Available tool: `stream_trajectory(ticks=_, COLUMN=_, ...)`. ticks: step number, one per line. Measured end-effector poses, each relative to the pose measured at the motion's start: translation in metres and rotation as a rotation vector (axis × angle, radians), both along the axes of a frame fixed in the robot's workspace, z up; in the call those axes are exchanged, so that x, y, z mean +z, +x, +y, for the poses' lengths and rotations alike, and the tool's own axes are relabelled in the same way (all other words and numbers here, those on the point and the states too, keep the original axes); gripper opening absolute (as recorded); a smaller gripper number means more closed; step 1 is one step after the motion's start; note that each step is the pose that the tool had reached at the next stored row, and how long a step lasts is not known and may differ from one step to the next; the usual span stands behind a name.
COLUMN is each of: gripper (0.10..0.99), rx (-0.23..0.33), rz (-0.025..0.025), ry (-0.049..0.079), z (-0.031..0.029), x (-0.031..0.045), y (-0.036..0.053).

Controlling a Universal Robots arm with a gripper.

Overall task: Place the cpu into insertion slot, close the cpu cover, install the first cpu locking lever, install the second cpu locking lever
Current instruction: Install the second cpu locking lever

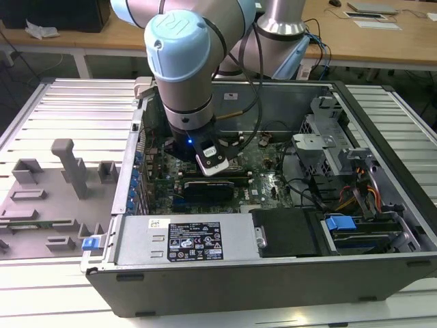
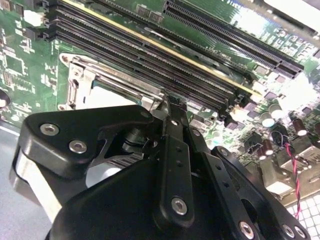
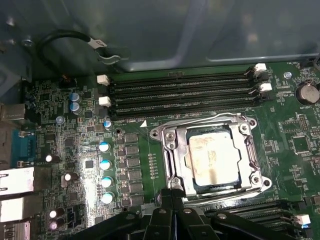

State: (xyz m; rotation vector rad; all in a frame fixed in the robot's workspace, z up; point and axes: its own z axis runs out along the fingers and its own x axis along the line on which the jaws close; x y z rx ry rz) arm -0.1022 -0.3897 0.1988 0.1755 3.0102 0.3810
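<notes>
In the first wrist view the cpu (image 3: 212,157), with its silvery-grey top, lies flat in the insertion slot (image 3: 159,133) on the green motherboard (image 3: 60,115). The cpu cover (image 3: 210,121), a metal frame, lies down around the chip. My gripper (image 3: 173,192) is shut, with its black fingertips pressed together at the socket's near edge. I cannot tell whether a locking lever sits between them. In the second wrist view the gripper (image 2: 170,107) meets the socket frame (image 2: 107,80) at the same edge. In the exterior view my arm (image 1: 184,68) reaches down into the open computer case (image 1: 382,137).
Long black memory slots (image 3: 180,92) run just beyond the socket, and more (image 3: 260,217) lie beside the gripper. A row of capacitors (image 3: 105,165) stands beside the socket. The grey case wall (image 3: 175,30) and a black cable (image 3: 70,37) are behind. A grey fixture tray (image 1: 54,191) lies at the exterior view's left.
</notes>
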Motion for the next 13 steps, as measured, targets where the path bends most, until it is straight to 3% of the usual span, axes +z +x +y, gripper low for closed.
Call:
stream_trajectory(ticks=6, gripper=0.106, rx=0.000, rz=0.0000, ry=0.010, z=0.0000, x=-0.0027, y=0.0000)
stream_trajectory(ticks=10, gripper=0.106, rx=0.000, rz=0.0002, ry=0.010, z=-0.0001, x=-0.0027, y=0.0000)
stream_trajectory(ticks=13, gripper=0.106, rx=0.000, rz=-0.0001, ry=0.011, z=0.0000, x=0.0018, y=0.0000)
